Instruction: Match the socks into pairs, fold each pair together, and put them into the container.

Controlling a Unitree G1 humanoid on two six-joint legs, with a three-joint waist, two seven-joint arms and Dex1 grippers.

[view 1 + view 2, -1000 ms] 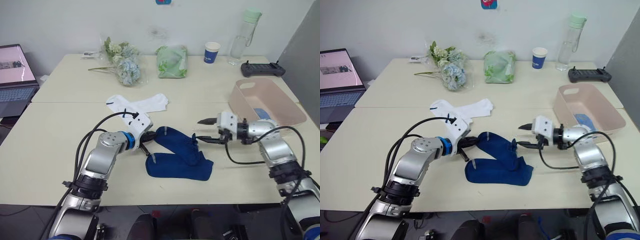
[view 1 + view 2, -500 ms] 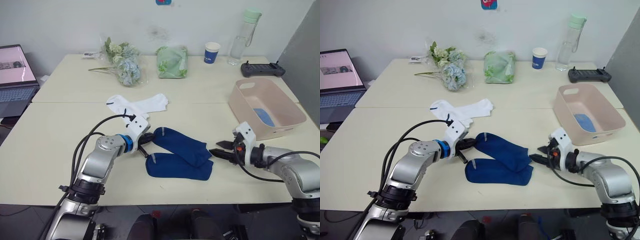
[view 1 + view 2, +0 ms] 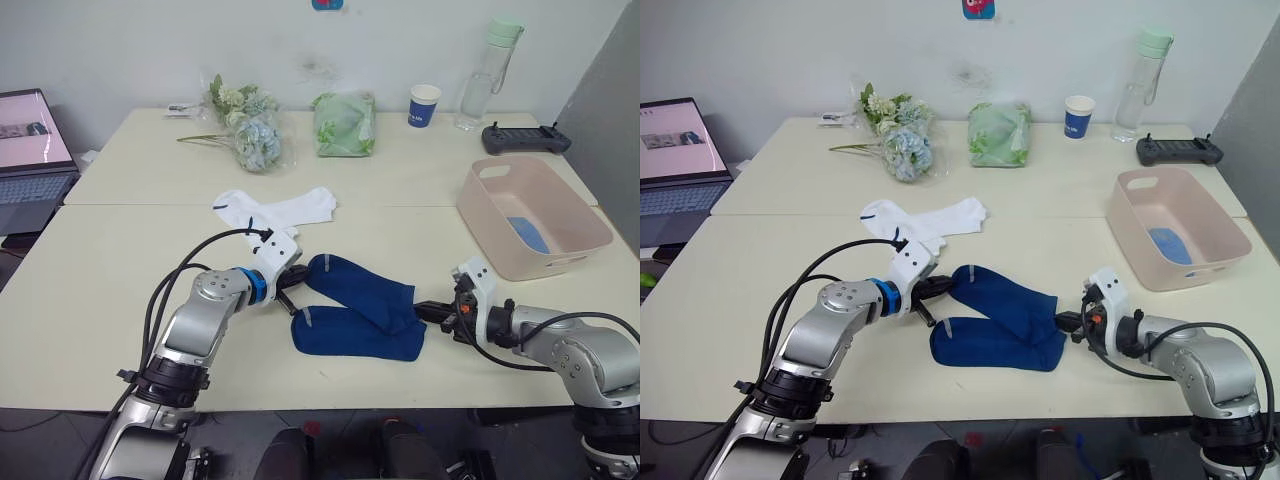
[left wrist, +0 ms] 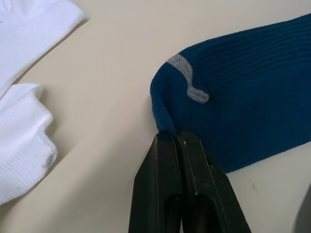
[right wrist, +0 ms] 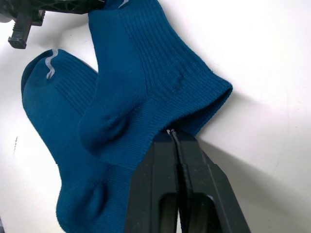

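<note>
Two dark navy socks lie crossed mid-table, the upper one slanting over the lower one. My left gripper is shut on the upper sock's left end, and the left wrist view shows its fingertips pinching the knit edge. My right gripper is shut on the same sock's right end near the table's front. Two white socks lie behind the left gripper. The pink container stands at the right with a light blue sock inside.
Along the back of the table are a bunch of flowers, a pale green bag, a paper cup, a water bottle and a black controller. A laptop sits at the far left.
My right gripper came down from above the sock, open, to the table, slid left to the sock's right end and shut on it. The left gripper kept its hold.
</note>
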